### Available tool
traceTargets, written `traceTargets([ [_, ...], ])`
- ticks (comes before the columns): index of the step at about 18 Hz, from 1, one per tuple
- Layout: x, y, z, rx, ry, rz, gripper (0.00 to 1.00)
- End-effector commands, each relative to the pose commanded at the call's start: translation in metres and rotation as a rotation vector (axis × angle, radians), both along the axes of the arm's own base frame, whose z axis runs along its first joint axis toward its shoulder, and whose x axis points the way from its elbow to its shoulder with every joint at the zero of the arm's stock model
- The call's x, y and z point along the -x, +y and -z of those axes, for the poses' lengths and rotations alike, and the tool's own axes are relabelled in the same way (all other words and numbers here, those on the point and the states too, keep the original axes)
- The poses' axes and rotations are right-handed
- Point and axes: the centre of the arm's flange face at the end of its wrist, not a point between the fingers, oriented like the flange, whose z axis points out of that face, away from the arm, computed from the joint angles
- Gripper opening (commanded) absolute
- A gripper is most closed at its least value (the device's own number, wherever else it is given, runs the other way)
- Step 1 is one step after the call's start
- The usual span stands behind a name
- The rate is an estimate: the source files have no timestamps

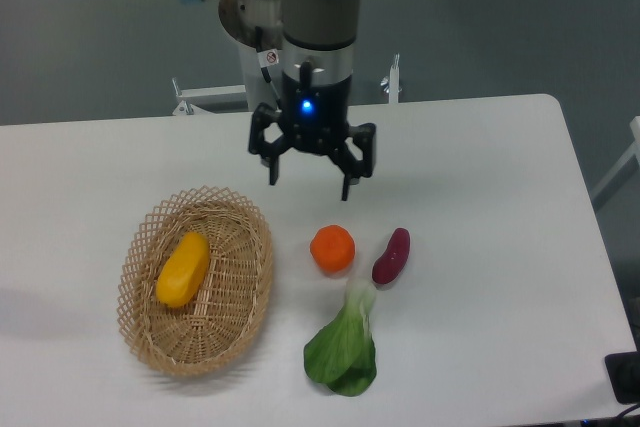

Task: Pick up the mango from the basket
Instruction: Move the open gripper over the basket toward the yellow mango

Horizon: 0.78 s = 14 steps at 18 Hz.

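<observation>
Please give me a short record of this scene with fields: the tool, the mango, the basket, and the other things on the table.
tool: tool open, empty, above the table behind the basket and the orange
mango: mango lies inside the basket, in its left half, not touched
basket: basket on the left part of the white table
orange: orange on the table, right of the basket
purple vegetable: purple vegetable beside the orange, on its right
leafy green: leafy green in front of the orange
</observation>
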Motion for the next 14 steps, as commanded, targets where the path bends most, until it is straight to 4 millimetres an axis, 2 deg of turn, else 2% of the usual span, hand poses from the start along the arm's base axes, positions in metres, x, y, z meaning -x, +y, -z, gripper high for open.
traceTargets([
  [8,-0.019,0.018,0.014,0.010,-0.054,-0.017,1.00],
  [14,-0.048,0.042,0.038,0.045,-0.110,-0.020,1.00],
])
